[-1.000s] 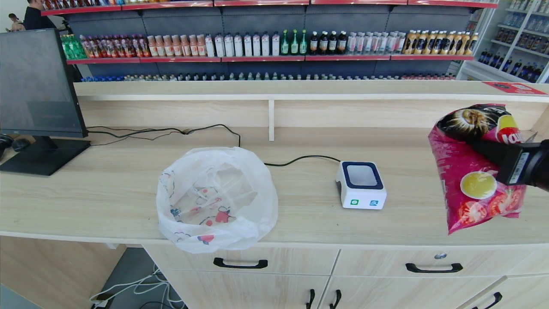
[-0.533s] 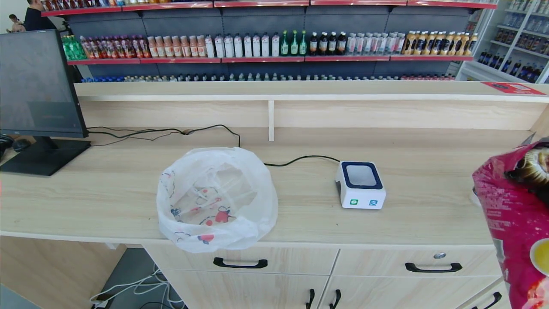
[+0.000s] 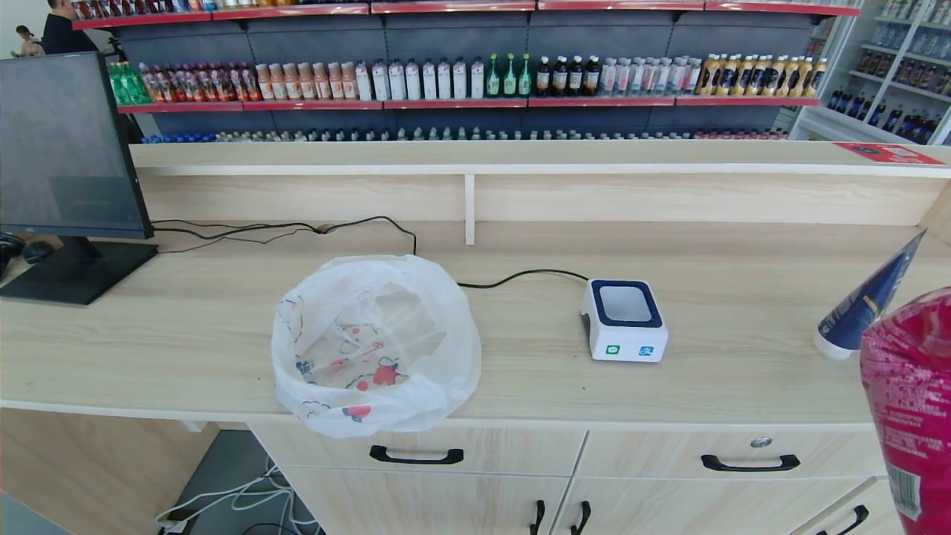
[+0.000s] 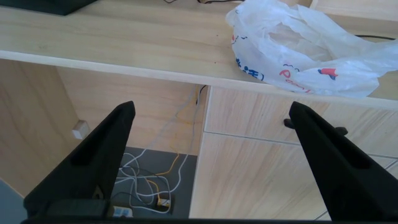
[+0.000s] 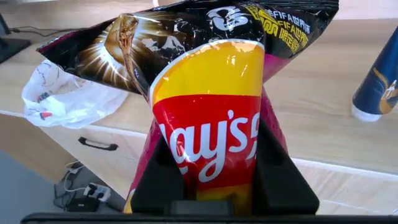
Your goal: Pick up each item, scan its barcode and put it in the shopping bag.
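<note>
My right gripper [image 5: 214,168] is shut on a magenta chips bag [image 5: 208,118] with a red and yellow front, gripping it near the top. In the head view the chips bag [image 3: 910,416] hangs at the near right, in front of the counter edge. The white shopping bag [image 3: 375,345] stands open on the counter's front middle, and the white scanner [image 3: 624,319] with a dark window sits to its right. My left gripper [image 4: 211,112] is open and holds nothing, in front of the counter, above the height of its top.
A dark blue tube [image 3: 865,301] stands on its white cap at the counter's right, just behind the chips bag. A monitor [image 3: 67,148] stands at the far left. Cables [image 3: 297,227] run along the back. A raised ledge [image 3: 520,156] bounds the counter behind.
The chips bag has swung right and down towards the near right corner of the head view. The blue tube behind it now shows.
</note>
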### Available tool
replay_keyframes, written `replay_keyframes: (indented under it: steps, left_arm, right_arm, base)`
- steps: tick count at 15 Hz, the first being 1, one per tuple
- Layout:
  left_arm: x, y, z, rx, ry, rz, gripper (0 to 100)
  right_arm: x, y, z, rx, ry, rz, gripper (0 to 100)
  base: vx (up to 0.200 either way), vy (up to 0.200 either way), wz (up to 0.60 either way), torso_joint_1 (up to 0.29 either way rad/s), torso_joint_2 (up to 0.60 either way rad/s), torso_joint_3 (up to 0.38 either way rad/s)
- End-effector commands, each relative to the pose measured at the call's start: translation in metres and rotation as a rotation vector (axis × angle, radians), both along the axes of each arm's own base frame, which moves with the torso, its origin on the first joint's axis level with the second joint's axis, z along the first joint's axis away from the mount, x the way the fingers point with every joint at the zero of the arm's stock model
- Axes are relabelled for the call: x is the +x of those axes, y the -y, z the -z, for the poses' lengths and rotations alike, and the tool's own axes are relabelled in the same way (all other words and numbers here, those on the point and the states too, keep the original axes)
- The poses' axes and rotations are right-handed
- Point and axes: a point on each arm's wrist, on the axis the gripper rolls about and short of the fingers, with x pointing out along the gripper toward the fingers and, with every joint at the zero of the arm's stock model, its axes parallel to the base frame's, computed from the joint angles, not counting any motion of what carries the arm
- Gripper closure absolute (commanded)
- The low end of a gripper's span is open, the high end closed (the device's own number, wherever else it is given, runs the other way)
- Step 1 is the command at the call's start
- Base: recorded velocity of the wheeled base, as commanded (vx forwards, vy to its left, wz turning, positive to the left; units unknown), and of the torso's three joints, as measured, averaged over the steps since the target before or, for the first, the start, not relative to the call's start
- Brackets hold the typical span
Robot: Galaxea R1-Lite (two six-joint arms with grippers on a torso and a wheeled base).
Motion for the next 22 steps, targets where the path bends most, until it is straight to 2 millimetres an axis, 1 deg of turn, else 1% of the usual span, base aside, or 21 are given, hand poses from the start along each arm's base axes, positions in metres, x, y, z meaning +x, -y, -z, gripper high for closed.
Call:
replay_keyframes:
  steps: [1,3,5,6,8,9,10,12,14,15,16,18,20,22]
  left_arm:
    - [0.000,0.000,0.000,-0.001,0.000,-0.001,0]
    - [0.000,0.000,0.000,-0.001,0.000,-0.002,0]
    - [0.000,0.000,0.000,0.001,0.000,-0.001,0]
    - [0.000,0.000,0.000,-0.001,0.000,-0.001,0]
    - [0.000,0.000,0.000,-0.001,0.000,-0.001,0]
    - [0.000,0.000,0.000,-0.001,0.000,-0.001,0]
    - [0.000,0.000,0.000,-0.001,0.000,-0.001,0]
    - [0.000,0.000,0.000,-0.001,0.000,-0.002,0]
    - [0.000,0.000,0.000,-0.001,0.000,-0.001,0]
    - [0.000,0.000,0.000,-0.001,0.000,-0.001,0]
    - [0.000,0.000,0.000,-0.001,0.000,-0.001,0]
    - [0.000,0.000,0.000,-0.001,0.000,-0.001,0]
    - [0.000,0.000,0.000,-0.001,0.000,-0.001,0]
    - [0.000,0.000,0.000,0.001,0.000,-0.001,0]
  right_arm:
    - [0.006,-0.002,-0.011,0.012,0.006,-0.028,100]
    - [0.007,-0.003,-0.013,0.012,0.010,-0.074,100]
    - [0.003,-0.005,-0.008,0.060,0.005,-0.131,100]
    - [-0.004,-0.008,-0.012,0.083,0.036,-0.275,100]
    - [-0.011,-0.012,-0.010,0.089,0.038,-0.462,100]
    - [-0.011,-0.014,-0.008,0.098,0.014,-0.505,100]
    - [-0.008,-0.021,0.000,0.134,-0.077,-0.631,100]
    - [0.001,-0.034,0.001,0.182,-0.192,-0.724,100]
    - [0.004,-0.043,-0.008,0.217,-0.233,-0.811,100]
    - [0.008,-0.054,-0.015,0.230,-0.277,-0.881,100]
    - [0.011,-0.062,-0.016,0.233,-0.307,-0.913,100]
    - [0.010,-0.070,-0.013,0.261,-0.353,-0.973,100]
    - [0.017,-0.081,-0.022,0.296,-0.369,-0.981,100]
    - [0.024,-0.091,-0.034,0.405,-0.416,-0.979,100]
  base:
    - [0.000,0.000,0.00,0.000,0.00,0.000]
    - [0.000,0.000,0.00,0.000,0.00,0.000]
    - [0.000,0.000,0.00,0.000,0.00,0.000]
    - [0.000,0.000,0.00,0.000,0.00,0.000]
    - [0.000,0.000,0.00,0.000,0.00,0.000]
    - [0.000,0.000,0.00,0.000,0.00,0.000]
    - [0.000,0.000,0.00,0.000,0.00,0.000]
    - [0.000,0.000,0.00,0.000,0.00,0.000]
    - [0.000,0.000,0.00,0.000,0.00,0.000]
    - [0.000,0.000,0.00,0.000,0.00,0.000]
    - [0.000,0.000,0.00,0.000,0.00,0.000]
    - [0.000,0.000,0.00,0.000,0.00,0.000]
    - [0.000,0.000,0.00,0.000,0.00,0.000]
    - [0.000,0.000,0.00,0.000,0.00,0.000]
